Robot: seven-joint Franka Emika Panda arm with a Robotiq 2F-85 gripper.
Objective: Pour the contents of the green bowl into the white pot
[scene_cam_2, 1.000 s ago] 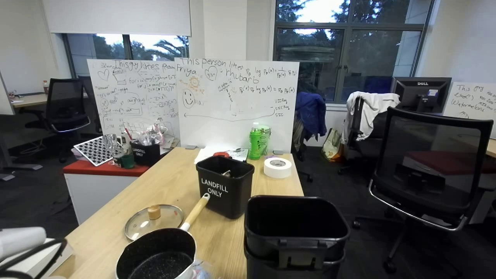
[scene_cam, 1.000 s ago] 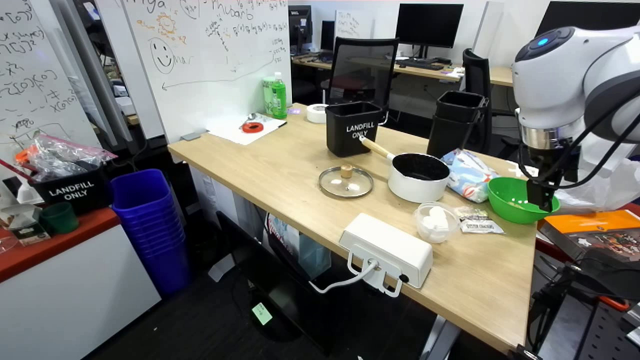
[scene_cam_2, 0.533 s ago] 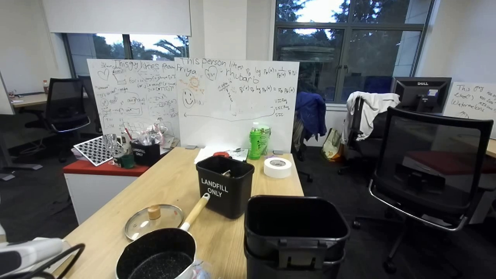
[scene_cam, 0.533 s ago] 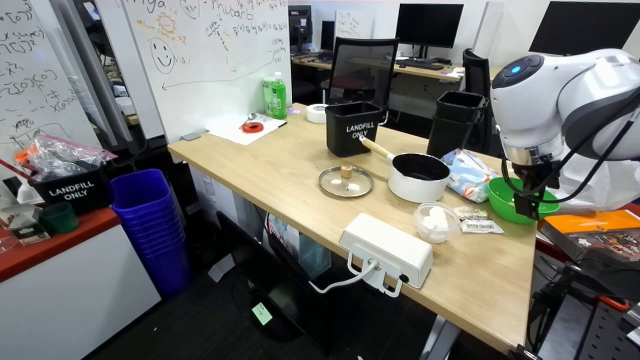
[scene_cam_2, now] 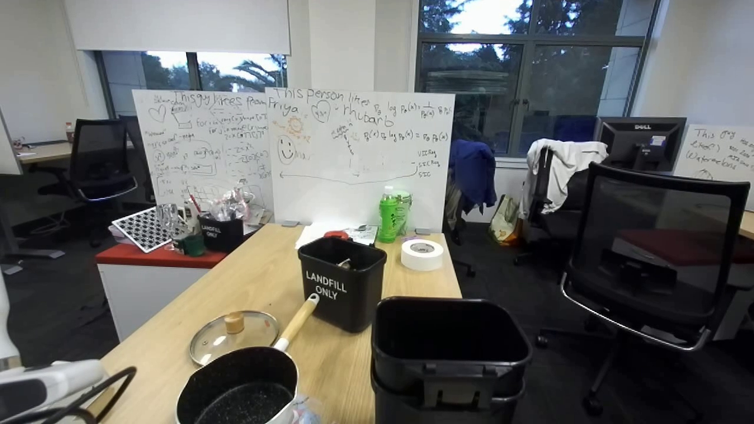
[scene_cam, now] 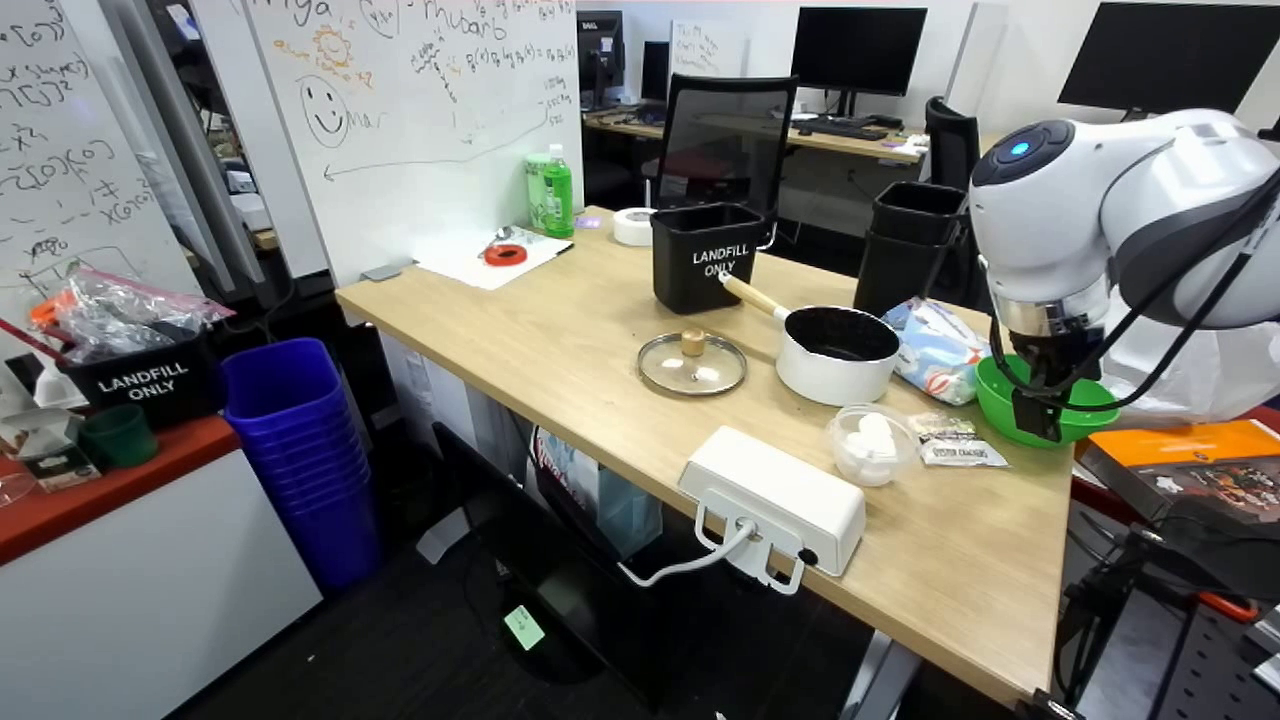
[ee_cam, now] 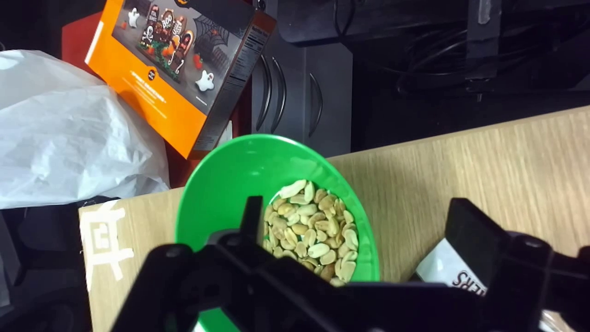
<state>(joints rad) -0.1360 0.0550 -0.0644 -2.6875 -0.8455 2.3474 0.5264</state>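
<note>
A: Tool (ee_cam: 362,219) state?
B: Wide apart, holding nothing. Wrist view: one fingertip (ee_cam: 252,216) is over the inside of the green bowl (ee_cam: 226,184), the other is out past its rim, over the worktop (scene_cam: 560,310) by the oyster crackers packet (scene_cam: 955,448).
A: Contact with the bowl?
B: Can't tell.
A: How's the bowl sitting?
B: Upright, near the worktop edge. Shelled peanuts (ee_cam: 327,230) inside, partly hidden by the tool in the wrist view.
A: And the white pot (scene_cam: 830,375)?
B: Upright on the worktop in both exterior views, apart from the bowl. Blue-and-white printed bag (scene_cam: 930,350) between them. Wooden handle (scene_cam: 752,294) points toward the black LANDFILL ONLY bin (scene_cam: 680,270).
A: Glass lid (scene_cam: 690,375)?
B: Off. Lies flat on the worktop beside the pot, wooden knob (scene_cam: 692,343) up.
A: Anything else close?
B: Clear tub (scene_cam: 905,450) with white pieces (scene_cam: 870,437) inside, just beside the crackers packet. White power strip (scene_cam: 775,490) at the worktop's edge. Orange-and-black printed box (ee_cam: 161,113) beyond the bowl, off the worktop.
</note>
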